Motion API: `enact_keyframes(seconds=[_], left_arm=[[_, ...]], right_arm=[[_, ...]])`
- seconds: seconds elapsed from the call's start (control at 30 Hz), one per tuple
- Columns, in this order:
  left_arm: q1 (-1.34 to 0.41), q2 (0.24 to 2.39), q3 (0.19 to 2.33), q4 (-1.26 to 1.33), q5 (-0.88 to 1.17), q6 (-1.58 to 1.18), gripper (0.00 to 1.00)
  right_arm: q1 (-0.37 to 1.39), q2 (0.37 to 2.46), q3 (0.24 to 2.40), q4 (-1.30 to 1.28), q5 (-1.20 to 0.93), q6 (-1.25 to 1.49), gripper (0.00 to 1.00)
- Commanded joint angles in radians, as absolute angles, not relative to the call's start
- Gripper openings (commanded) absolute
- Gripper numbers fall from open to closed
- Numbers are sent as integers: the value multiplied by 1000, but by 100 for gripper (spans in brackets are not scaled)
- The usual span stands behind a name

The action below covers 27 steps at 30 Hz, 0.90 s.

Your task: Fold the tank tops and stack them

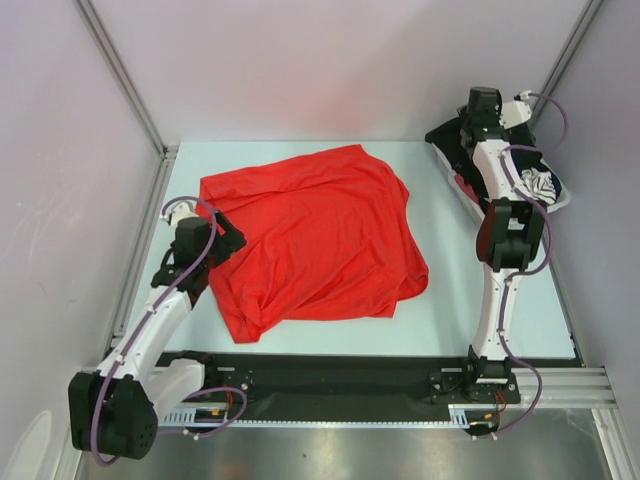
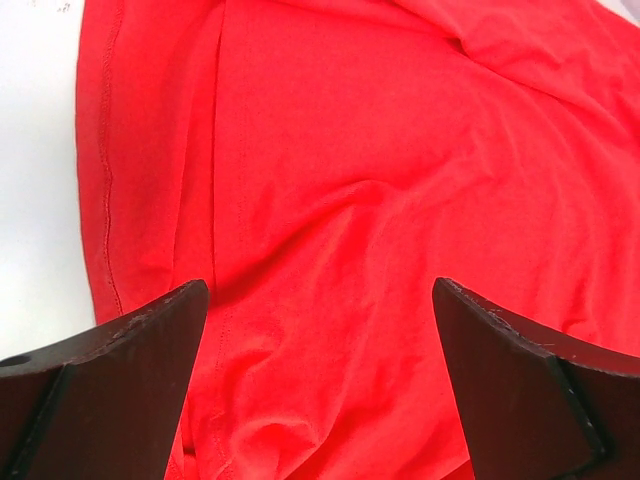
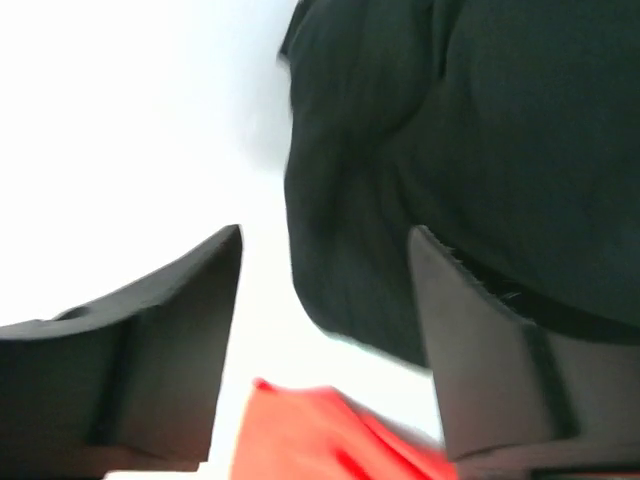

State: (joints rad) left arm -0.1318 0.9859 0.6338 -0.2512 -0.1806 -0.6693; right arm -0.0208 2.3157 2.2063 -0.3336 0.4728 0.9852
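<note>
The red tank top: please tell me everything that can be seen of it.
The red tank top is plain bright red, of thin, soft cloth, with a stitched seam along one edge. It lies spread out but not folded over the middle of the table, wrinkled, with its near left corner bunched up. The open left claw stands over its left edge; whether it touches the cloth cannot be told.

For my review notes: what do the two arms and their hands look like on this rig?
The left arm and right arm have white link shells with black joint housings, and a purple cable loops along each. The left hand and right hand each carry two dark, wedge-shaped fingers with scuffed edges. No markings are readable.
</note>
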Motion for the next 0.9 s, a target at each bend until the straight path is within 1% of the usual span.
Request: enact_keyframes(seconds=[0.0,0.07,0.13,0.17,0.2,0.27,0.3,0.33,0.37,0.4,0.43,0.57,0.63,0.73,0.8,0.83,0.87], left_arm=[[-155,940,640,-253,-212,-644,100],[-164,934,637,-256,-215,-644,100],[-167,931,634,-258,-209,-644,100],[-169,930,632,-258,-201,-644,100],[-170,930,630,-256,-195,-644,100],[-175,923,624,-255,-177,-644,100],[-178,920,623,-252,-169,-644,100],[-182,919,624,-255,-163,-643,100],[-195,911,626,-258,-157,-641,100],[-204,902,624,-262,-164,-641,100],[-215,888,617,-262,-172,-652,100],[-248,827,588,-242,-170,-657,100],[-252,830,591,-252,-173,-653,100],[-255,848,583,-244,-173,-655,100],[-256,854,578,-230,-173,-657,100],[-256,865,577,-226,-173,-657,100],[-256,868,577,-221,-170,-655,100]], right_arm=[[47,2097,2077,-205,489,679,75],[80,2016,2039,-237,430,504,79],[86,1940,1981,-294,304,425,74],[86,1915,1936,-299,234,316,73],[84,1887,1866,-301,118,266,75],[90,1847,1804,-330,-15,111,80],[95,1850,1787,-360,-81,-54,80],[115,1858,1795,-411,-48,-113,80],[127,1885,1805,-492,-2,-153,83],[132,1891,1807,-511,134,-188,84],[126,1897,1801,-520,155,-196,83],[81,1878,1755,-506,97,-222,80],[84,1913,1770,-528,150,-274,80],[83,2018,1850,-598,153,-334,80],[78,2071,1902,-624,199,-348,80],[74,2136,1928,-643,199,-348,79],[69,2164,1963,-682,198,-344,74]])
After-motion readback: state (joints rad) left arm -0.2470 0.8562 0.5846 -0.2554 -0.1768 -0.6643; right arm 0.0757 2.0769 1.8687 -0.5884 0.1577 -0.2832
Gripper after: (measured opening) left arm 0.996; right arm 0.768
